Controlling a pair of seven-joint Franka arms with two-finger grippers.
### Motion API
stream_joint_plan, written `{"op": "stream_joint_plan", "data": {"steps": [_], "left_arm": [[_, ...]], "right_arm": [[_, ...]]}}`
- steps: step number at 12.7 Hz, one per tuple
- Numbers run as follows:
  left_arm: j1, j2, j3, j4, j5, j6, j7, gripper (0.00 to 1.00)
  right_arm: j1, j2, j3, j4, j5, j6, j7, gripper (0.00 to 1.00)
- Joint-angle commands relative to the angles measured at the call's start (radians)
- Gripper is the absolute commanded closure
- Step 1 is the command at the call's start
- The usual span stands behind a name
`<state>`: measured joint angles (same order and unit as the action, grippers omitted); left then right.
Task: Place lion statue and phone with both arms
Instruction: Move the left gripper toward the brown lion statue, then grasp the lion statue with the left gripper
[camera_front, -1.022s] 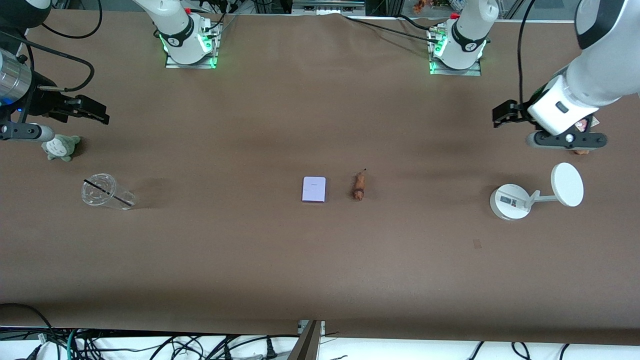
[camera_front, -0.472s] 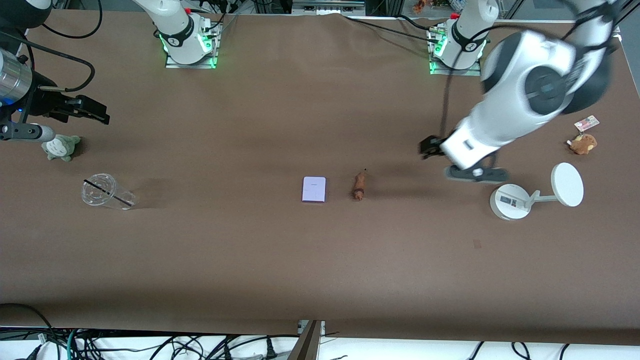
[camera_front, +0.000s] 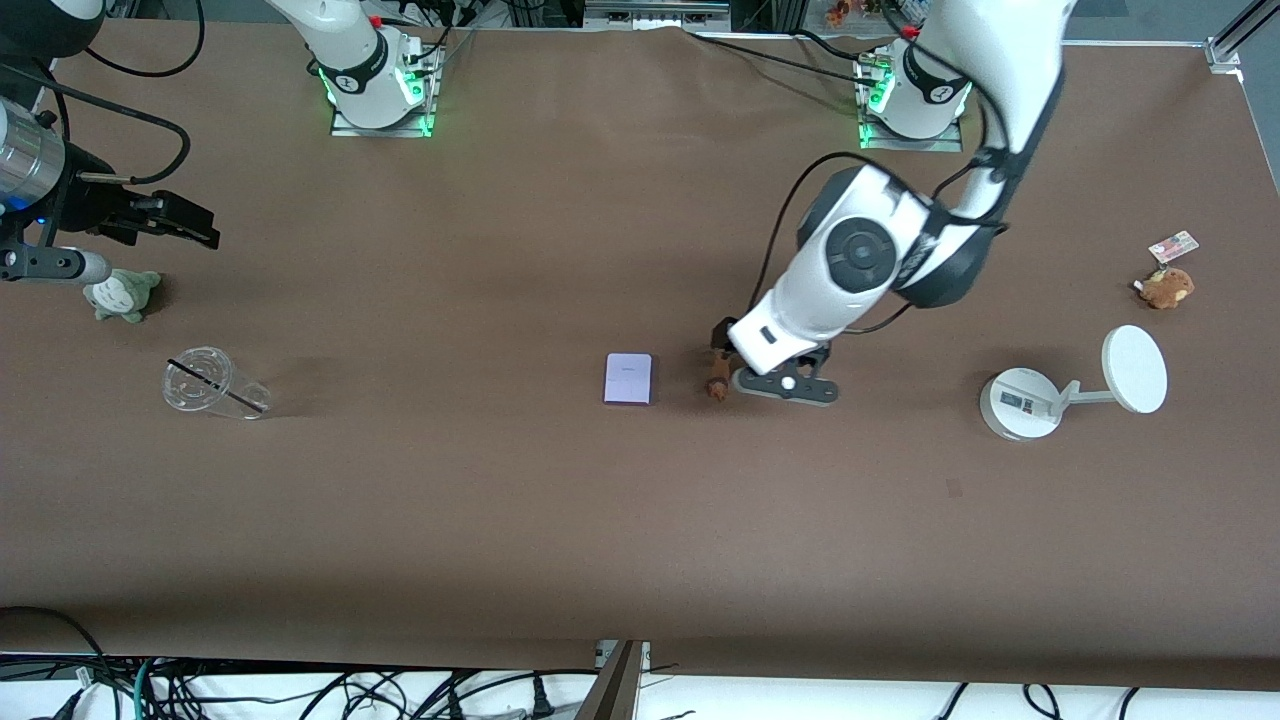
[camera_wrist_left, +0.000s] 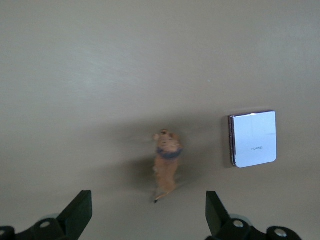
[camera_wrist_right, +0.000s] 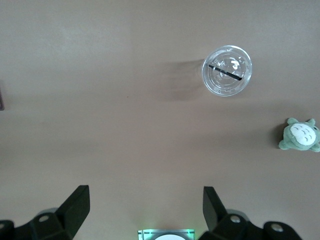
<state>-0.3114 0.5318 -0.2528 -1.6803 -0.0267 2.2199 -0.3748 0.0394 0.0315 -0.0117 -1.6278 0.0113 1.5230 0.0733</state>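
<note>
Neither object looks picked up yet, so the whole placing job appears to remain. The lion statue (camera_front: 717, 380) lies on the brown counter (camera_front: 500, 500) near its middle, and the phone (camera_front: 628, 379) lies flat just beside it, toward the right arm's end, the two apart and not touching.

The left pincer (camera_front: 722, 352) hangs over the lion statue. In the left wrist view its two dark fingertips (camera_wrist_left: 80, 212) are spread wide, released, with the statue (camera_wrist_left: 167, 163) on the counter between them and nothing gripped or touched; the phone (camera_wrist_left: 253, 138) sits to one side of it.

The right pincer (camera_front: 190, 222) waits over the right arm's end of the counter, above a small grey-green plush toy (camera_front: 122, 293) and a clear plastic cup (camera_front: 212, 383). Its fingertips (camera_wrist_right: 77, 204) are also spread wide and hold nothing.

A white stand (camera_front: 1060, 392) and a tan plush toy (camera_front: 1166, 287) sit at the left arm's end.
</note>
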Motion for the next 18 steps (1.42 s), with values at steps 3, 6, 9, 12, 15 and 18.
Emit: {"op": "stream_joint_plan", "data": {"steps": [3, 6, 9, 12, 15, 18], "left_arm": [[-0.040, 0.126, 0.004, 0.020, 0.096, 0.128, -0.010, 0.00], [-0.058, 0.162, 0.007, 0.020, 0.097, 0.156, -0.013, 0.00], [-0.058, 0.175, 0.009, 0.020, 0.111, 0.159, -0.013, 0.24], [-0.069, 0.175, 0.009, 0.020, 0.180, 0.159, -0.015, 0.69], [-0.060, 0.162, 0.012, 0.020, 0.182, 0.146, -0.023, 0.87], [0.015, 0.064, 0.015, 0.022, 0.182, -0.045, -0.026, 0.89]], "right_arm": [[-0.022, -0.019, 0.018, -0.023, 0.019, 0.013, -0.006, 0.00], [-0.022, -0.016, 0.018, -0.023, 0.019, 0.011, -0.006, 0.00], [-0.022, -0.015, 0.018, -0.023, 0.019, 0.013, -0.007, 0.00], [-0.021, -0.007, 0.019, -0.032, 0.019, 0.019, -0.006, 0.00], [-0.019, -0.005, 0.019, -0.032, 0.021, 0.022, -0.004, 0.00], [-0.013, -0.002, 0.054, -0.032, 0.022, 0.031, 0.014, 0.00]]}}
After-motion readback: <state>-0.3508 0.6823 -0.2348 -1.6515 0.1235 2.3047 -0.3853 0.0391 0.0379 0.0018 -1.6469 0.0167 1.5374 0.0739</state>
